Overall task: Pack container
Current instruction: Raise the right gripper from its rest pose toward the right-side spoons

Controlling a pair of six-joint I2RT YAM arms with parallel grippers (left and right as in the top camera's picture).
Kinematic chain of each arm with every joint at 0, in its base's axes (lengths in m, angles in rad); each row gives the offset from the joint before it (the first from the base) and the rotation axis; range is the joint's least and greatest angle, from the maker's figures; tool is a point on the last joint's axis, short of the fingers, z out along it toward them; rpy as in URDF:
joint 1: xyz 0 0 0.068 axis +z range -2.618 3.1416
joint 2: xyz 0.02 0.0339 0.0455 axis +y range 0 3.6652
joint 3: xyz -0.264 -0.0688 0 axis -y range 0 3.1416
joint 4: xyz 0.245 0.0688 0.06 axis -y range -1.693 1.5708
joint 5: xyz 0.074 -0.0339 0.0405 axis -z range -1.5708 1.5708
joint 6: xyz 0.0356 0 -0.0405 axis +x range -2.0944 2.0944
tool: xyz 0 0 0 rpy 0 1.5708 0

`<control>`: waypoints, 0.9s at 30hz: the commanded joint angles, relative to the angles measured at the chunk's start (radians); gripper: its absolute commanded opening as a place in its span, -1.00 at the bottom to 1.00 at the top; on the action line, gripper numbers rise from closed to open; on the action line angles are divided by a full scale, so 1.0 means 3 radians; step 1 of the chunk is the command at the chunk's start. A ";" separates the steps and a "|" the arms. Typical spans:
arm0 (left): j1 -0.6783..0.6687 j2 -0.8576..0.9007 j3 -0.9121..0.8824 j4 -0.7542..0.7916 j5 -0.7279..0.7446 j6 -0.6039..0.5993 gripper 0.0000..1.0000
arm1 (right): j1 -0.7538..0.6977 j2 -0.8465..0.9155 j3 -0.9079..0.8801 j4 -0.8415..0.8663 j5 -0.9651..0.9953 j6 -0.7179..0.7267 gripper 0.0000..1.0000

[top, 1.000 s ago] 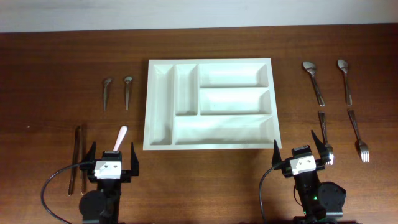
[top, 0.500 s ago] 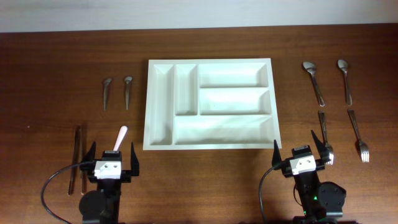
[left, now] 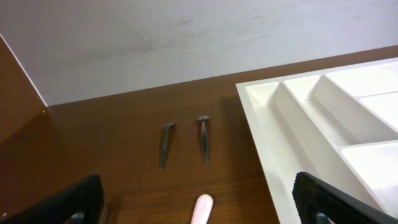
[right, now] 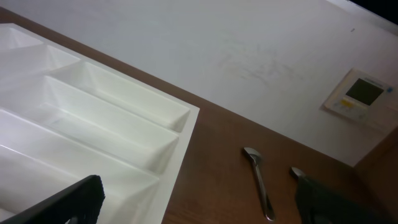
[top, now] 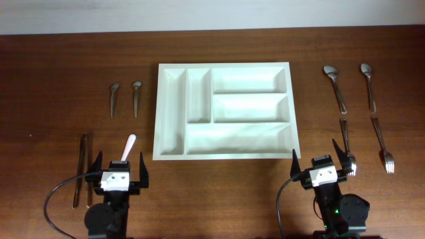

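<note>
Nothing is seen to have moved since the earlier frames; both claws are held wide, with nothing gripped, at the near edge of the desk [top: 53, 79].

The left claw [top: 121, 162] is spread wide. A pink-handled utensil [top: 127, 147] is laid just ahead of it, and two slim dark pieces [top: 84, 169] just to its left. The right claw [top: 317, 159] is likewise spread wide, with the tines of a fork [top: 346, 143] just beside its right finger and a second fork [top: 382, 143] further right. The container [top: 212, 93] is placed beyond both claws at the middle of the desk, ahead and right of the left claw, ahead and left of the right one. Two small spoons [top: 114, 99] are laid left of it, and two larger spoons [top: 335, 87] at the far right.
</note>
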 commanded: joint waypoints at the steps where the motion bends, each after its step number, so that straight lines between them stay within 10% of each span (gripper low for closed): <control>1: 0.0017 -0.0032 -0.0025 0.0009 0.0037 -0.0029 0.99 | -0.0023 -0.0023 -0.0022 -0.0011 0.0051 0.0036 0.97; 9: 0.0017 -0.0032 -0.0025 0.0009 0.0037 -0.0029 0.99 | -0.0023 -0.0022 -0.0022 -0.0003 -0.0027 0.0170 0.97; 17: 0.0017 -0.0032 -0.0025 0.0009 0.0037 -0.0029 0.99 | -0.0023 0.0015 0.0038 0.0018 -0.0106 0.1403 0.97; 27: 0.0017 -0.0032 -0.0025 0.0009 0.0037 -0.0029 0.99 | -0.0027 0.0757 0.1216 -0.0292 0.0196 0.1298 0.97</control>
